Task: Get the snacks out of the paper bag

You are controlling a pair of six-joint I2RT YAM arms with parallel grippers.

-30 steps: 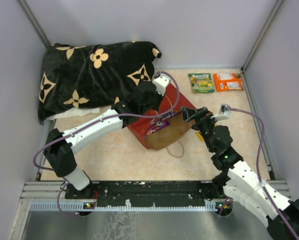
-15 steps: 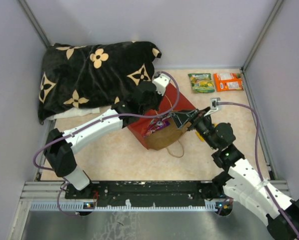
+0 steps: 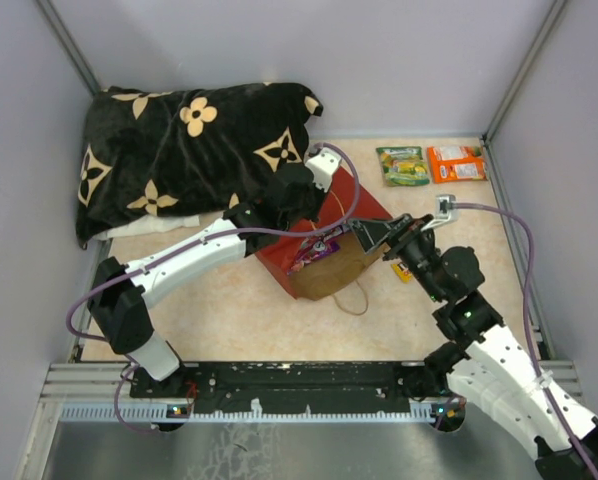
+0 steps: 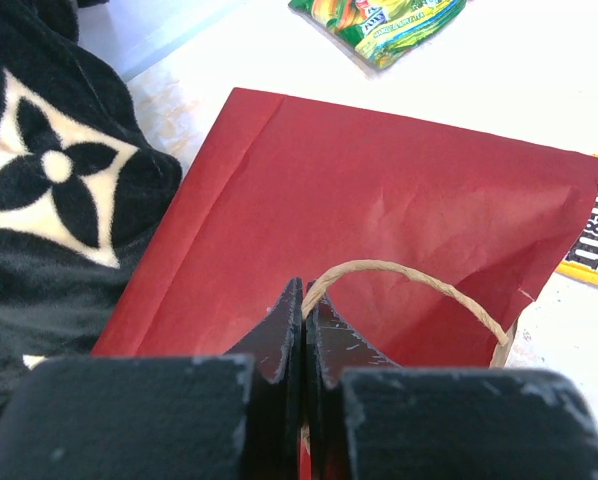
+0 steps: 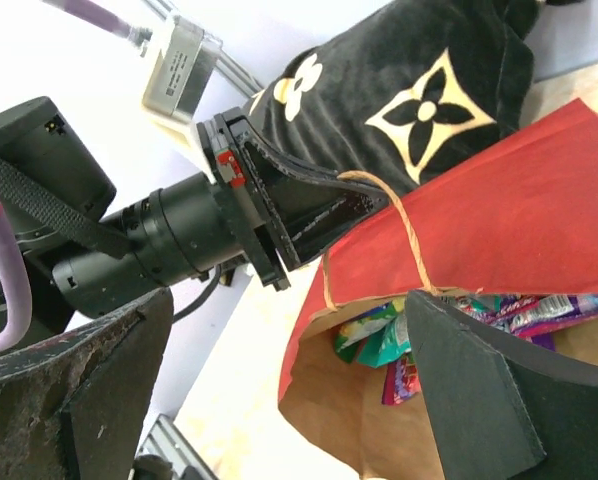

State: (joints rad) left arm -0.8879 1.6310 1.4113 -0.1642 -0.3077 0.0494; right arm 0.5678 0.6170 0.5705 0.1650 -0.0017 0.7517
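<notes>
The left gripper (image 4: 304, 300) is clamping its fingers tight on a thin looped handle (image 4: 409, 275) of the paper bag (image 3: 359, 200), pinching the cord right at its fingertips. The red bag is lying flat directly ahead of that gripper, and the black flowered pillow (image 3: 179, 150) is crowding in on the gripper's left side, touching the bag's edge there. Beyond the bag's far edge from this gripper, a green packet (image 4: 379, 20) is sitting on the table (image 3: 229, 300), and a yellow M&M's pack (image 4: 594, 235) is poking out just past the bag's right-hand corner.

The right gripper (image 5: 289, 300) is hanging with its fingers spread wide, gripping nothing, right at the bag's open mouth. Straight in front of it the brown lining is gaping, and between its two fingers green and teal packets (image 5: 379, 345) are showing inside, with a purple one (image 5: 539, 310) lying further toward its right finger. The left gripper is sitting just above the mouth from this side.

An orange packet (image 3: 456, 164) is lying beside the green one, well beyond the right gripper, near the side wall (image 3: 569, 200). Bare tabletop is opening up below the bag, where the second handle (image 3: 354, 298) is trailing.
</notes>
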